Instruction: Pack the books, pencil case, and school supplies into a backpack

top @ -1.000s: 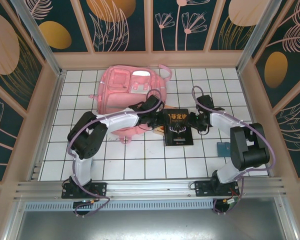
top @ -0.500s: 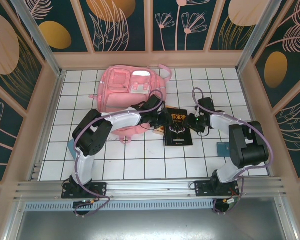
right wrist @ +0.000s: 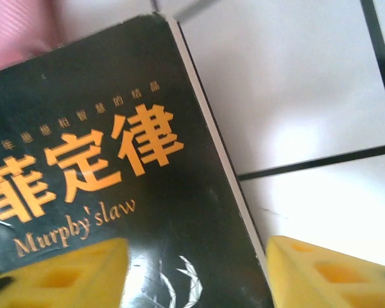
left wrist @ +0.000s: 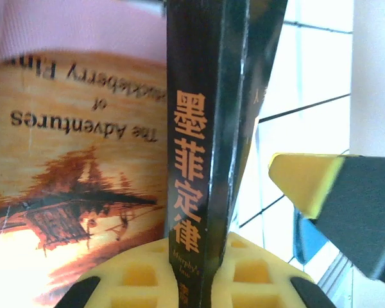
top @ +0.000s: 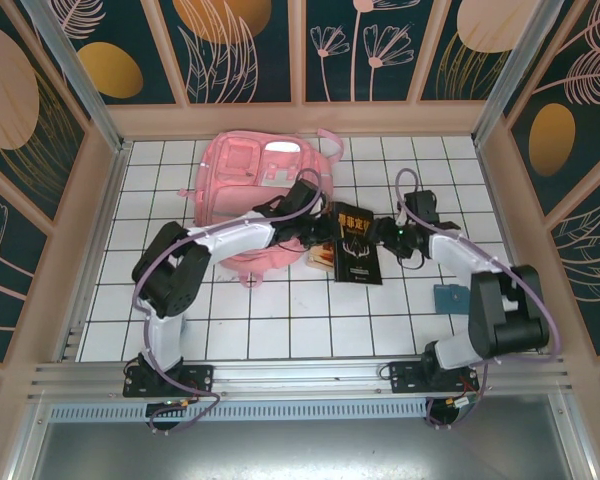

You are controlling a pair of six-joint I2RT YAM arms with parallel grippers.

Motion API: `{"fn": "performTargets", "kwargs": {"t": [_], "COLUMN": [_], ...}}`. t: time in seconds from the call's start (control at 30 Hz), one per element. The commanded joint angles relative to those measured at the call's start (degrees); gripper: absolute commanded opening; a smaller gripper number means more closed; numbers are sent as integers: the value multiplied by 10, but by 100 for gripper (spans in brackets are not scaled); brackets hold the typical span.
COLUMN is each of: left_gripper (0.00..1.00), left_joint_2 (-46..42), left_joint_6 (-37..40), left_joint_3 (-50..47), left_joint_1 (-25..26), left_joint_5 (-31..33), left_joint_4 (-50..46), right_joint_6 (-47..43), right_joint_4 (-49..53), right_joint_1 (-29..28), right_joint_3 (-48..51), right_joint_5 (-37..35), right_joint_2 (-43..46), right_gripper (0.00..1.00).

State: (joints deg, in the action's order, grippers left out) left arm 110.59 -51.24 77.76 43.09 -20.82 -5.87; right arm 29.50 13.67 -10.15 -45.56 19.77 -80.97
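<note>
Status: packing not yet begun, as far as we can judge. The backpack lies toward the far edge of the tiled table, left of centre. We see nothing inside it and cannot tell whether its main compartment is open.

Both books are outside the bag, near the middle of the table, just off the backpack's near right corner. The dark book lies askew over the orange-brown book, which peeks out at its left side, against the pink fabric.

The left gripper appears clamped on the dark book's spine edge, with a yellow pad on either side of it. The right gripper has its fingers apart, one over the cover and one over bare tile, with the book's right edge running between them; it holds nothing.

A small blue item sits near the right edge; we cannot tell what it is.

Remaining: both books and all other supplies.
</note>
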Motion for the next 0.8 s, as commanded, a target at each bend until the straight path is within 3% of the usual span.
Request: {"fn": "performTargets", "kwargs": {"t": [0.0,0.1,0.27,0.57,0.77], "left_gripper": [0,0,0,2,2], "left_joint_2": [-84,-120,-181,-214,-209], "left_joint_6": [23,22,-18,-157,-262], "left_joint_3": [-14,-33,-47,-72,-99], "left_joint_1": [-25,-46,-80,-110,-117], "left_joint_5": [13,20,35,14,-6], "left_joint_4": [71,92,128,223,295], "right_joint_6": [32,81,204,398,471], "right_joint_4": [-39,-106,-250,-506,-661], "right_joint_1": [5,5,-11,-68,-93], "right_joint_3": [10,28,67,108,121], "right_joint_5": [43,111,179,196,149], "right_joint_2": [72,106,135,108,76], "right_gripper": [77,87,93,97,92]}}
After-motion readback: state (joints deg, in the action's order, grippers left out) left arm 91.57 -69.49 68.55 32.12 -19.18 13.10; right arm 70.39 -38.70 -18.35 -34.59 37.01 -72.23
